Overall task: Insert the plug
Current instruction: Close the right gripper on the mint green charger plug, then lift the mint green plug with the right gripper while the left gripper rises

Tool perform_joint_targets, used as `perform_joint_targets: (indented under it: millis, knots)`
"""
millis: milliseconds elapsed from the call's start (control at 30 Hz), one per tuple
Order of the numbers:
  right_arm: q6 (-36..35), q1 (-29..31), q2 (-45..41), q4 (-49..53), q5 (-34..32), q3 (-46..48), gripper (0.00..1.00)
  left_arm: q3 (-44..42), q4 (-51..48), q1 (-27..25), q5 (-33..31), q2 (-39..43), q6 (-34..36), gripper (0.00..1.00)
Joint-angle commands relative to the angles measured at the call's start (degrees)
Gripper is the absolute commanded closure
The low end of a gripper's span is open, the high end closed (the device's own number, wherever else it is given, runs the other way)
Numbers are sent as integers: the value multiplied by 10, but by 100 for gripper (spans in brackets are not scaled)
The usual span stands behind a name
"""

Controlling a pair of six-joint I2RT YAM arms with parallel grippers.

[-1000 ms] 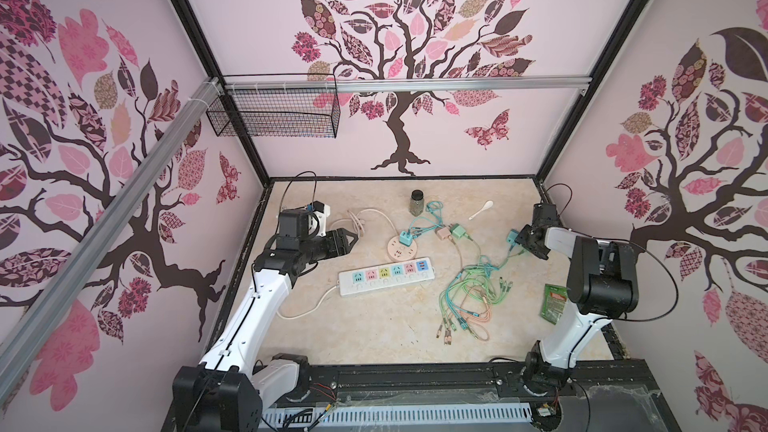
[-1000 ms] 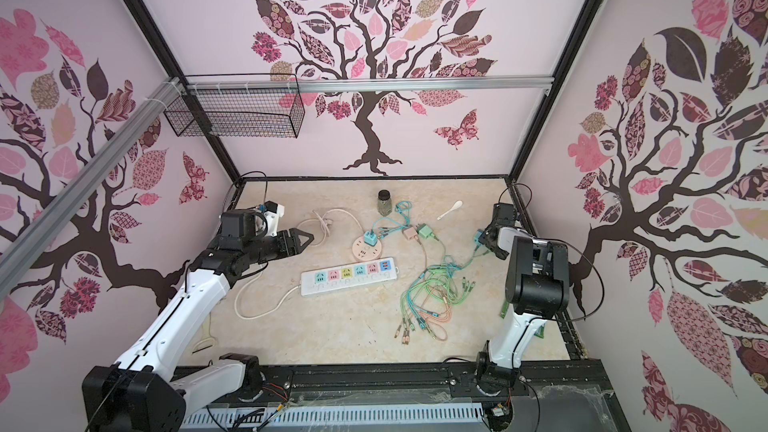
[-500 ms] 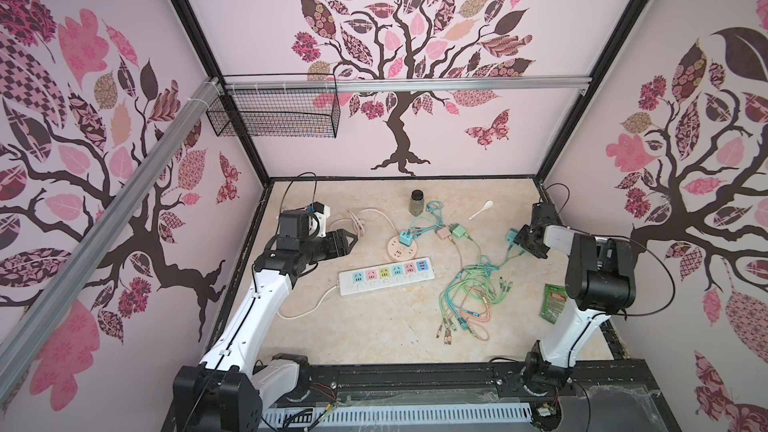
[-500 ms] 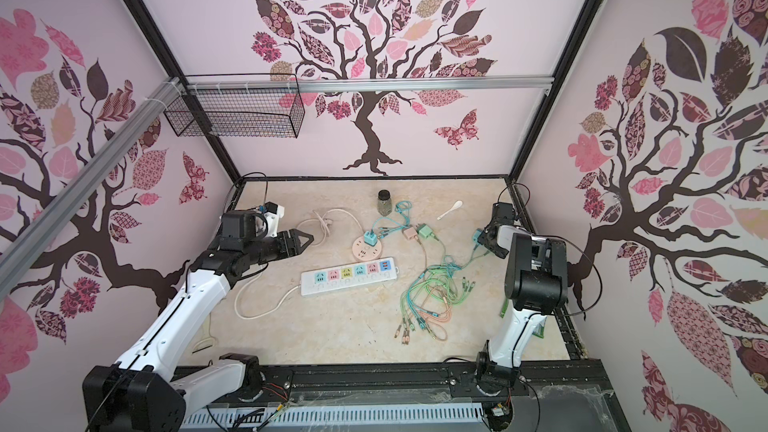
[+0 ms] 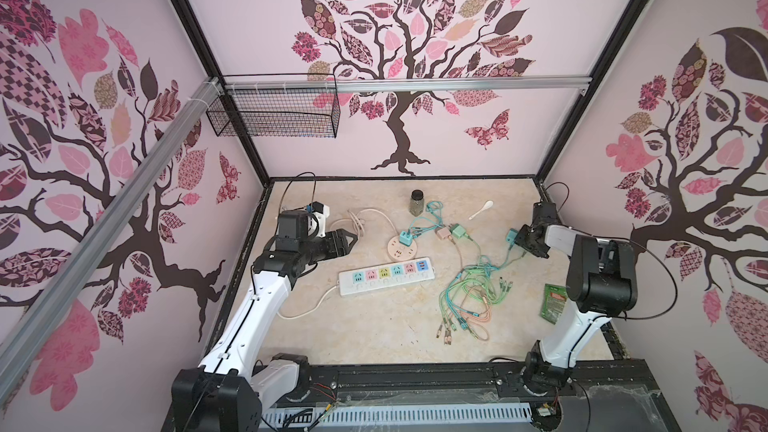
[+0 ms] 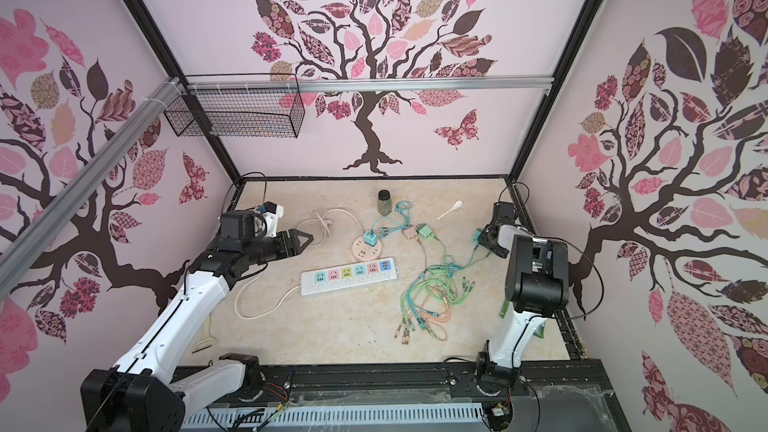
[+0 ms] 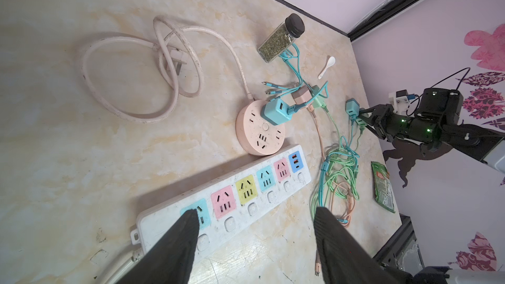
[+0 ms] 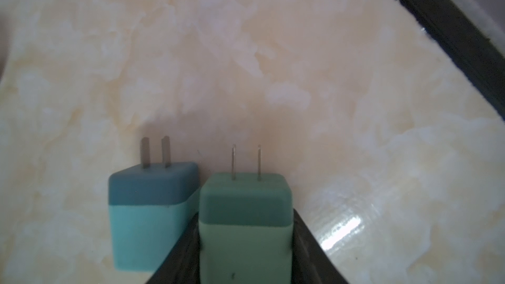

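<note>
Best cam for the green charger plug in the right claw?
Right wrist view: the green two-prong plastic charger plug is close up, prongs clear, gripped in the right claw. Left wrist view shows a small green sliver. In both top views it's tiny, mostly hidden by the claw.

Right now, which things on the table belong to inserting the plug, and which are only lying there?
For the job: green plug, held by the right gripper; white power strip; round pink socket.
Lying about: spice jar; white spoon; green packet.
</note>
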State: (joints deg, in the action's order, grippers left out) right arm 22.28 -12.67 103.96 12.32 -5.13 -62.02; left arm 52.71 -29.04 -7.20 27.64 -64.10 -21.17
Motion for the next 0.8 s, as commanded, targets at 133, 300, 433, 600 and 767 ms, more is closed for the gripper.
perform_joint_targets:
  millis: [133,300,433,600,767]
  knots:
    - [-18,11,-145,34,28,-15,64,6,10,2,17,1,-4,30]
    - [-33,45,-207,65,26,-18,65,31,10,2,33,-11,-7,30]
    - [-47,77,-248,90,30,-36,65,40,18,2,43,-17,-17,30]
    - [-43,89,-299,76,80,-47,66,48,32,2,64,-22,-25,30]
    - [-51,102,-314,97,114,-95,67,54,47,1,81,-22,-33,30]
